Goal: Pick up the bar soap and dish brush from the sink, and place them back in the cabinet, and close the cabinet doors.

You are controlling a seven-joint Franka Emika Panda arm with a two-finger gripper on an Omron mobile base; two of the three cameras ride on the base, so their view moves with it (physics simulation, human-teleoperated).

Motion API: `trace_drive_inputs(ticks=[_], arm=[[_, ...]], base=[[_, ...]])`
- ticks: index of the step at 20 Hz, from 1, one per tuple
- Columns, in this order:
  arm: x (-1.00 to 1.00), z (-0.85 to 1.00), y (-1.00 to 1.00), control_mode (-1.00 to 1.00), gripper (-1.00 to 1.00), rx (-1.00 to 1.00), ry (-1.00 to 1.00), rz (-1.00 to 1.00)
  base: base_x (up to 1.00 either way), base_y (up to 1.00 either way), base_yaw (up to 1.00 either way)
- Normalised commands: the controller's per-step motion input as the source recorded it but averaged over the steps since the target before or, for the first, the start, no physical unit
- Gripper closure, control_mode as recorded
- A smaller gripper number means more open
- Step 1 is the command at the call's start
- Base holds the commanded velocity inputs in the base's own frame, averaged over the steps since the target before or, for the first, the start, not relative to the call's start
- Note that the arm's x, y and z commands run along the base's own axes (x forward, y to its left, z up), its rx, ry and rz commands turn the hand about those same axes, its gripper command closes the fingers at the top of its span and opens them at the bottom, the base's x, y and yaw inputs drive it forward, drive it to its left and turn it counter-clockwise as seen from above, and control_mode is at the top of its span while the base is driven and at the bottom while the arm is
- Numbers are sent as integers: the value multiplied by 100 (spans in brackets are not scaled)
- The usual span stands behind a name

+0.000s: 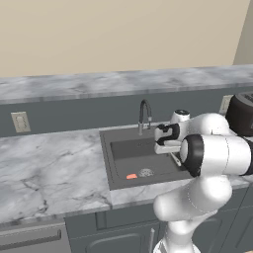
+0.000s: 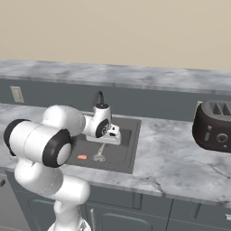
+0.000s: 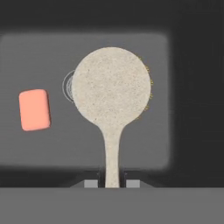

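- Down on the sink (image 1: 113, 175) floor, far left in the hand view, lay the bar soap (image 3: 34, 110), flat and apart from everything else; could easily get forgotten or nudged toward the drain (image 3: 68, 85) on a careless return.
- Just beside that soap, half hidden behind the brush head, showed the round metal drain; risked being mistaken for the brush head by a hasty aim.
- Further right, hung above the basin, the dish brush (image 3: 111, 98), head outward, thin handle running back between the fingertips.
- At the handle's near end, the hand (image 3: 112, 183), narrowed tight on the dish brush; gripped so far from the heavy head, could let the brush swing or slip out on a fast lift.
- Close behind in the base views stood the arched faucet (image 1: 144, 114); could catch the brush or wrist on the way up.
- Farthest right on the worktop (image 2: 180, 158) sat a dark toaster (image 2: 214, 125), well apart; little danger there.
- Cabinet in sight under the worktop, but the carry path stayed unjudged.
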Motion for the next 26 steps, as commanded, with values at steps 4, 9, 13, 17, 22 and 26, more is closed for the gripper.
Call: trace_drive_inputs(ticks=[4,9,13,17,22,26], arm=[[-23,22,0,-100,100,0,1,0],[-31,24,-6,-100,100,0,0,0],[-41,21,-5,-100,100,0,0,0],[-41,17,-3,-100,100,0,0,0],[-40,20,-1,-100,100,0,0,0],[-34,20,0,-100,100,0,0,0]], base=[[0,0,0],[0,0,0],[0,0,0],[0,0,0],[0,0,0],[0,0,0]])
